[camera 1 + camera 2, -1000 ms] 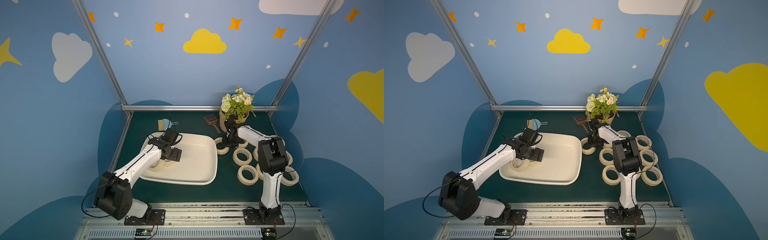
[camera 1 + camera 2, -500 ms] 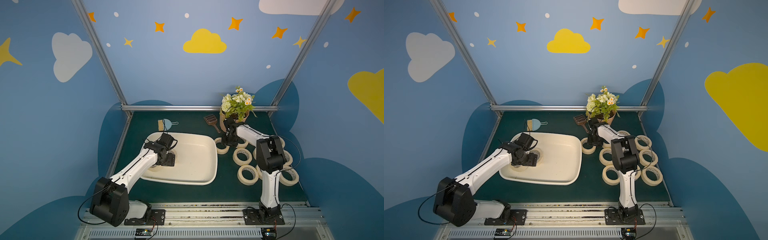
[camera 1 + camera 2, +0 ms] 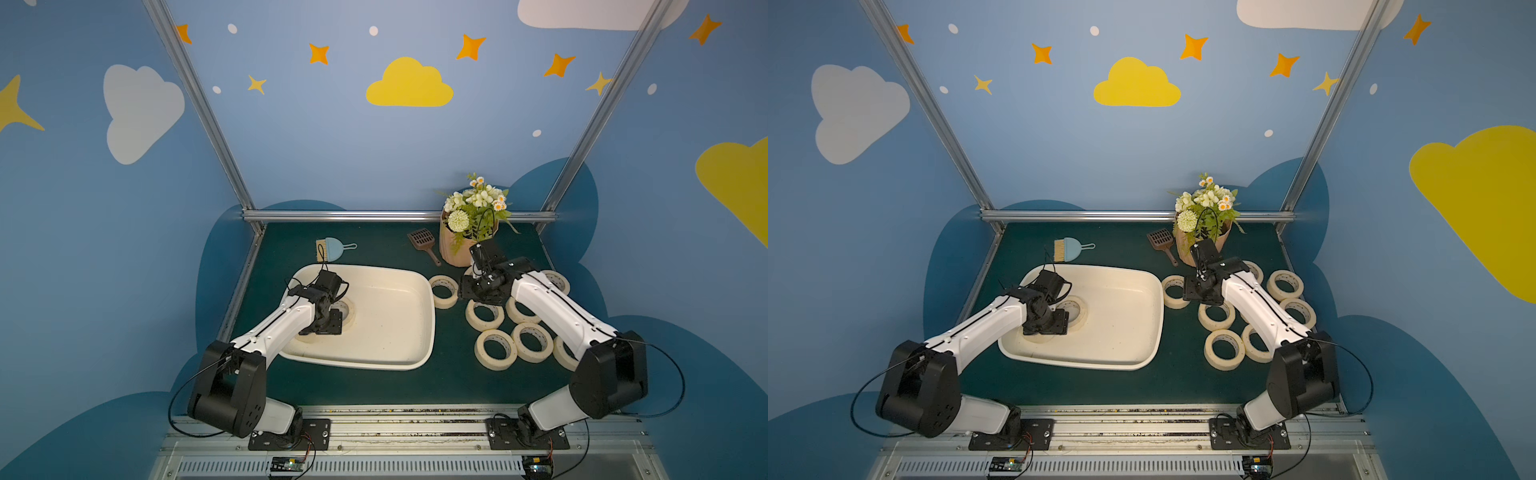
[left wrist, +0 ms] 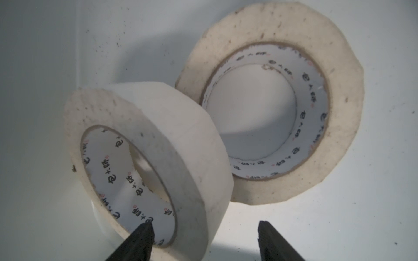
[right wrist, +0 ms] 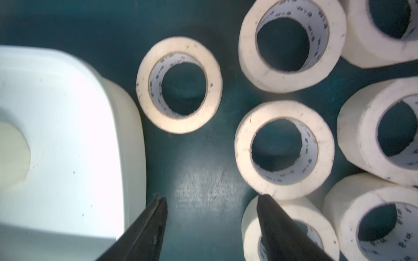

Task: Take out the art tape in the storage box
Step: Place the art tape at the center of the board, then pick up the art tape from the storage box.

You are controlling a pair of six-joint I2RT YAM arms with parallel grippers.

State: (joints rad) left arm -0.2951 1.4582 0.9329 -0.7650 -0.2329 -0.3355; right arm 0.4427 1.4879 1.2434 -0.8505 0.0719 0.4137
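The cream-white storage box (image 3: 430, 320) (image 3: 1160, 320) lies left of centre on the green mat. Two rolls of art tape are in it: one flat (image 4: 339, 90) (image 3: 349, 309), one tilted on edge (image 4: 181, 146). My left gripper (image 4: 203, 228) (image 3: 328, 328) is down in the box, open, with one finger (image 4: 140, 239) inside the tilted roll's core and the other (image 4: 271, 241) outside, clear of the roll's wall. My right gripper (image 5: 211, 197) (image 3: 478, 291) is open and empty above the mat, between the box (image 5: 133, 126) and several rolls (image 5: 181, 124) (image 3: 444, 291) lying outside.
A tan flower pot (image 3: 457, 249) with flowers stands at the back right, just behind the right gripper. A brown scoop (image 3: 424, 243) and a blue dustpan brush (image 3: 332, 249) lie behind the box. A metal bar (image 3: 374, 215) runs along the back edge.
My left gripper has moved down and nearer within the box, and its jaws have narrowed around the tilted roll's wall. The right jaws have opened and that gripper has drawn back a little.
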